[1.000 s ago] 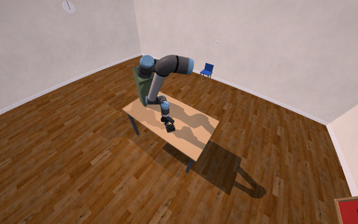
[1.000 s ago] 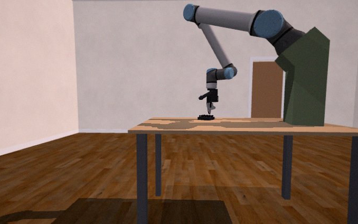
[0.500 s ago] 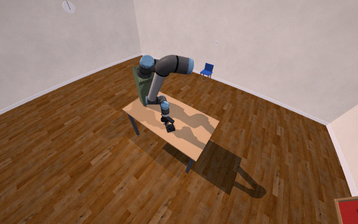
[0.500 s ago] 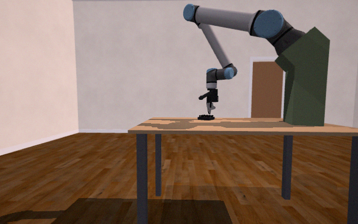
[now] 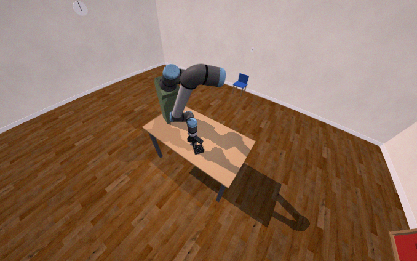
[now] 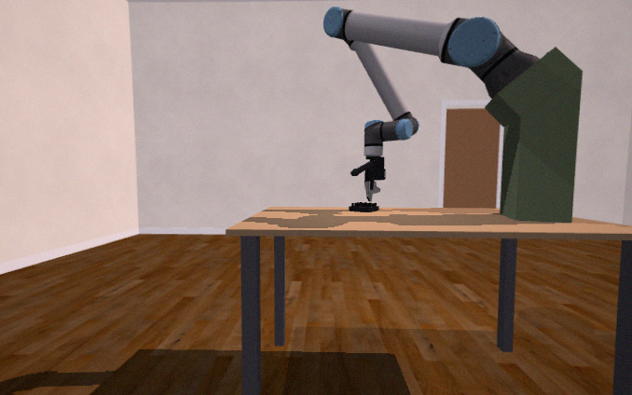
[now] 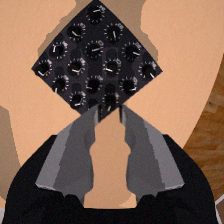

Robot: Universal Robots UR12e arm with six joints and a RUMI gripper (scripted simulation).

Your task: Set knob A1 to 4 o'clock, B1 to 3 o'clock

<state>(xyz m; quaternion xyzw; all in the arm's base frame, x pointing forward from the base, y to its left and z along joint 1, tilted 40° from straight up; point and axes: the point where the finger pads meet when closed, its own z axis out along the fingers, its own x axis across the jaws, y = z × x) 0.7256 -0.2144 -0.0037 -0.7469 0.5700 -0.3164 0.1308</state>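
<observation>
Where the exterior view blurs them, the wrist view separates the gripper's [image 5: 195, 143] [image 6: 369, 198] [image 7: 110, 107] tips — narrowly spread. Both show the knob box [image 5: 198, 149] [image 6: 364, 208] [image 7: 86, 58].

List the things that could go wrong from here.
The gripper stands over one corner of the knob box, its fingertips hiding part of that corner, so a knob there might be gripped off-centre.

The knobs sit close together, so a fingertip could nudge a neighbour that should stay put.

No clamp shows around the box, so twisting a knob might turn the whole box on the table.
</observation>
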